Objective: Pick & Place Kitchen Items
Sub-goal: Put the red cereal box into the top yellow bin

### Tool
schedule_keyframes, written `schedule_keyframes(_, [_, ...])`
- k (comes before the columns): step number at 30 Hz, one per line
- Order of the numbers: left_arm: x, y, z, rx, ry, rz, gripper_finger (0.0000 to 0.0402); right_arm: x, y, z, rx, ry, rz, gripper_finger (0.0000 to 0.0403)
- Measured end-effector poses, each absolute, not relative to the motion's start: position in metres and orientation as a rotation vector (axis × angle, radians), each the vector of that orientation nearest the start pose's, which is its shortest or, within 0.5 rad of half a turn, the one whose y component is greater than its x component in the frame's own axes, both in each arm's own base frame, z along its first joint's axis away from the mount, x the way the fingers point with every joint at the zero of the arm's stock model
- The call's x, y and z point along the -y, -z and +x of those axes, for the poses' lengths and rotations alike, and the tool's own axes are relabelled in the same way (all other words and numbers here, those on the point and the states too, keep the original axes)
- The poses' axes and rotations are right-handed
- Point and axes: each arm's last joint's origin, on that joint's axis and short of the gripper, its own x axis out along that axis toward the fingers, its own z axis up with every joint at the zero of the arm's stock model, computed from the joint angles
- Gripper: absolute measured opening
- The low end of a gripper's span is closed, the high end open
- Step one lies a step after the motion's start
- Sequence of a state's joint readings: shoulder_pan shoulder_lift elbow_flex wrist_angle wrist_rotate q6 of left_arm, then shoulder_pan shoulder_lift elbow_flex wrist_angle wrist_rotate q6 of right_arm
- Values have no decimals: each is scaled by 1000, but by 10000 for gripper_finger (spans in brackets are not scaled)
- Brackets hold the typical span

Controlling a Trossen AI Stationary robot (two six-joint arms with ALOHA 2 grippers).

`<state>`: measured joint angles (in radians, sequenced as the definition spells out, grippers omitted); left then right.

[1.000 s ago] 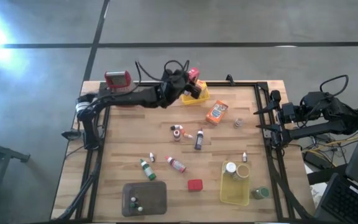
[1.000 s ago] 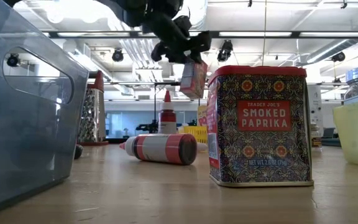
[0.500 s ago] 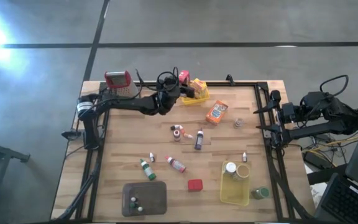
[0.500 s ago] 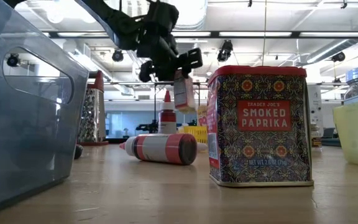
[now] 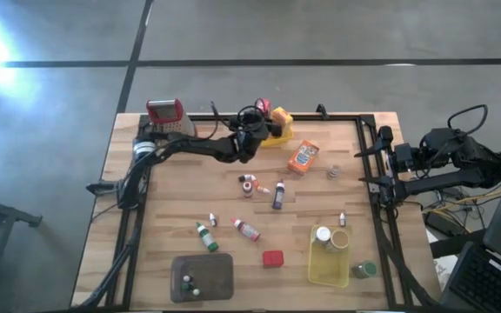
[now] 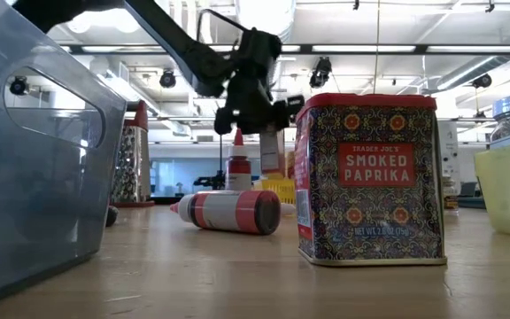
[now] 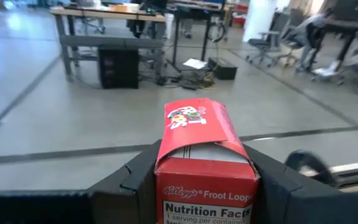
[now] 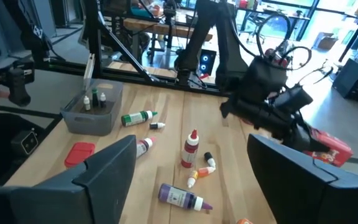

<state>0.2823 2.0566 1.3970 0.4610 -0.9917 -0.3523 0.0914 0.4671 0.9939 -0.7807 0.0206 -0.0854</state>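
The left end effector (image 5: 257, 122) hangs over the far edge of the worktop (image 5: 172, 217), just beside the small yellow basket (image 5: 278, 130), and its two dark fingers (image 7: 135, 180) press against both sides of a little red cereal box (image 7: 204, 165). The wrist view shows the box upright between them, its folded top pointing out toward the room. In the low view the same box (image 6: 268, 146) is held up in the air behind the paprika tin (image 6: 370, 177), above the basket. The right end effector (image 8: 191, 168) waits over the right side of the worktop with its fingers spread wide and nothing between them. The other kitchen items lie scattered on the worktop: an orange box (image 5: 303, 156) near the basket, small bottles (image 5: 249, 230) around the middle, a red block (image 5: 273, 258) toward the near edge, and jars (image 5: 323, 235) in a larger yellow bin (image 5: 316, 269). A grey tray (image 5: 220, 276) sits at the near left.
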Motion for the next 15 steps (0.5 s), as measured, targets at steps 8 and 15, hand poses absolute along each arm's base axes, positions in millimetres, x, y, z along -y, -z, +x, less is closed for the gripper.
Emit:
schedule_keyframes(8, [-155, -203, 445, 15, -1346, -204, 183, -5, -373, 59, -250, -81, -95, 332])
schedule_keyframes(15, [-155, -197, 445, 19, -1397, -205, 183, -5, -373, 59, -250, -80, -95, 356])
